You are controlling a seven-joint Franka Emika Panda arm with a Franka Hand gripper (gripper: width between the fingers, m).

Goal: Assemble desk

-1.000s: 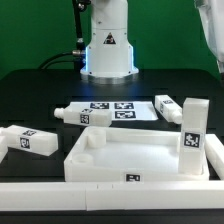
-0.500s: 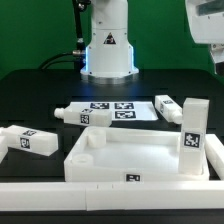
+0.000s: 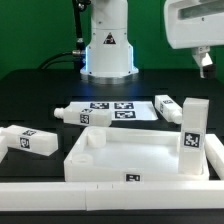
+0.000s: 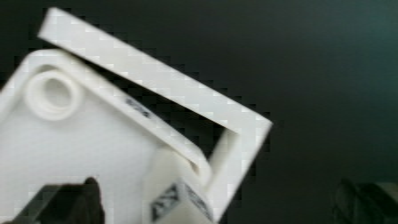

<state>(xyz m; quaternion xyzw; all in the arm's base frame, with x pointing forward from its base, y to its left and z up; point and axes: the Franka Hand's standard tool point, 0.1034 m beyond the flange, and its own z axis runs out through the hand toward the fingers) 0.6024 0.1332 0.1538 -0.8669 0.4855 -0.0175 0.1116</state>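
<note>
Exterior view: the smooth white plastic desk top (image 3: 130, 152), a rimmed rectangular tray, lies lower centre on the black surface (image 3: 30, 90), a blocky tagged leg (image 3: 192, 125) upright in its right corner. The hand (image 3: 203, 62) hangs at upper right. Wrist view: the tray's corner shows a round socket (image 4: 54, 95), and the dark fingers (image 4: 68, 200) are spread wide, grasping nothing.

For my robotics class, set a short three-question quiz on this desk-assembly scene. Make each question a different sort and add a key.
1. True or false: the gripper is closed around a leg.
2. How many legs stand upright in the desk top? A) none B) one C) three
3. Fill in: the marker board lies between two loose ___.

Key
1. False: it hangs open high above the parts, holding nothing.
2. B: the upright leg stands in a corner on the exterior view's right.
3. legs: one leg on the exterior view's left, another leg on its right.
</note>
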